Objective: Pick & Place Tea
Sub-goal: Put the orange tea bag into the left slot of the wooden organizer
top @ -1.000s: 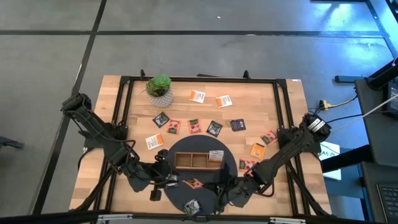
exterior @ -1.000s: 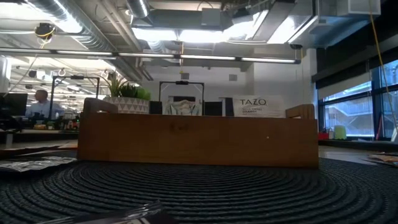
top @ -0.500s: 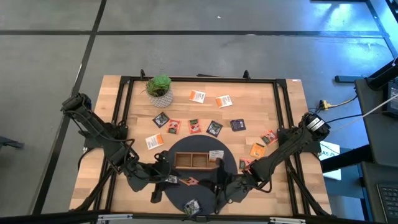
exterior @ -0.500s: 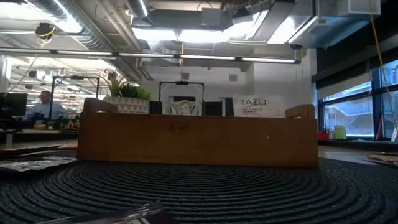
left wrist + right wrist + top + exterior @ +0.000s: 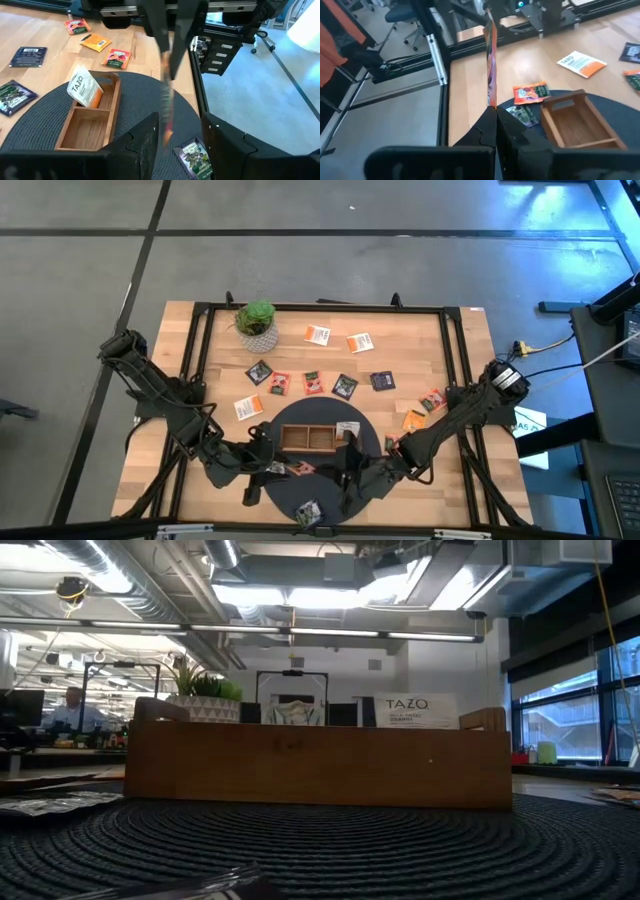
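My right gripper (image 5: 495, 114) is shut on an orange tea packet (image 5: 490, 60), seen edge-on. It is over the round dark mat (image 5: 330, 495), near the middle of the table's near edge (image 5: 343, 470). My left gripper (image 5: 182, 145) is open and faces it from the table's left (image 5: 278, 470). The packet's free end (image 5: 166, 132) reaches between the left gripper's open fingers without plainly touching them. The wooden tray (image 5: 300, 448) rests on the mat. A white packet (image 5: 84, 89) leans inside the tray's right compartment. My right gripper pinches the orange packet by one edge (image 5: 491, 102) between its two fingers. The fingers come level from the table's right. The packet is lifted clear of the mat, stands on edge and points toward my left gripper.
More packets lie flat on the mat: a red one (image 5: 530, 92) and dark green ones (image 5: 192, 157). Several others lie in a row beyond the tray (image 5: 312, 383) and at the table's right (image 5: 413, 420). A potted plant (image 5: 256, 320) stands at the far left.
My right gripper has moved toward the table's left and slightly toward the far edge, closing on my left gripper. The tray and the loose packets have stayed in place.
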`<action>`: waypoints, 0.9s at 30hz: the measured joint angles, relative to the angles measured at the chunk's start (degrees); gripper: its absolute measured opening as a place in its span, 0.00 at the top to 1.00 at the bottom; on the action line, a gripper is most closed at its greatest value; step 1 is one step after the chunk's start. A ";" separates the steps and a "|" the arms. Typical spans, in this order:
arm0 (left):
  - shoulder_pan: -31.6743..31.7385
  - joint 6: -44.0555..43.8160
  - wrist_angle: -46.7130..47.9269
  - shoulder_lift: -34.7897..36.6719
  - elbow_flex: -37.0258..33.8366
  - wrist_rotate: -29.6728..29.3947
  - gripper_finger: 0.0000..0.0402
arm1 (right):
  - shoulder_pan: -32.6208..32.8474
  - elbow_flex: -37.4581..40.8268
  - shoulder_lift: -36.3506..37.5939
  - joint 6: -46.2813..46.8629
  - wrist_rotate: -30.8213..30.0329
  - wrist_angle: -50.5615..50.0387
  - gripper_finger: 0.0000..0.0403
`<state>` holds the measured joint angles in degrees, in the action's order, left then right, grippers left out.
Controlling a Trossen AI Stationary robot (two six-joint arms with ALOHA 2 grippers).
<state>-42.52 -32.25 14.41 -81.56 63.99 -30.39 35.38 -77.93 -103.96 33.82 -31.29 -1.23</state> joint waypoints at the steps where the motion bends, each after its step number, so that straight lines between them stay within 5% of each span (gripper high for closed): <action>1: 0.00 -0.02 0.00 0.00 0.00 0.00 0.64 | -0.10 0.00 0.00 0.01 -0.12 0.01 0.99; 8: 0.00 0.00 -0.03 0.00 0.00 -0.02 0.70 | 0.02 0.00 0.00 -1.07 -0.11 0.71 0.99; 17: 0.02 0.49 -0.04 0.00 0.00 -0.02 0.97 | 0.01 0.00 0.00 -0.88 -0.55 1.14 0.99; 27: 0.54 2.55 0.00 -0.02 0.00 0.76 0.99 | -0.05 0.00 0.00 -0.27 4.75 0.64 0.91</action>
<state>-41.98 -29.70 14.41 -81.58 63.99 -29.64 35.33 -77.93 -103.96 33.55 -26.54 -0.60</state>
